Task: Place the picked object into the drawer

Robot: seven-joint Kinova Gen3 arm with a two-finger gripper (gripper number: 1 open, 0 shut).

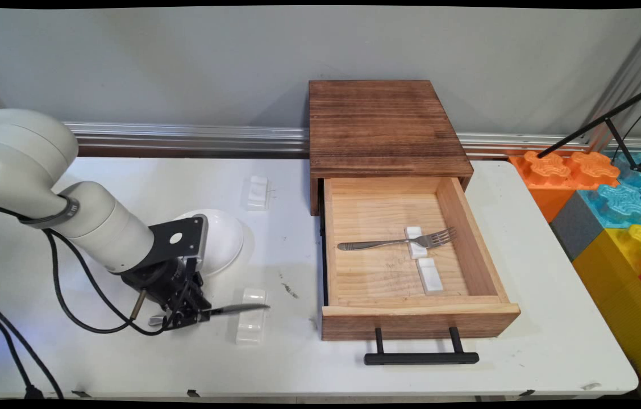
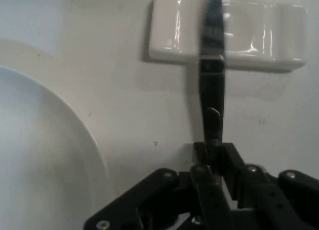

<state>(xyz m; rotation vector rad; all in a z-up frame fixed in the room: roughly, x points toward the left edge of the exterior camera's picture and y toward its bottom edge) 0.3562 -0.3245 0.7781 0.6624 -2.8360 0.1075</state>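
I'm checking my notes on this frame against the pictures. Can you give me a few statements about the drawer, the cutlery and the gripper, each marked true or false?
1. The gripper is shut on the knife. True.
2. The wooden drawer is closed. False: it is pulled open.
3. A fork lies in the drawer across a white rest. True.
4. The knife's blade hangs clear of every rest. False: it reaches over the white rest on the table.
5. The white plate sits inside the drawer. False: it is on the table beside the gripper.
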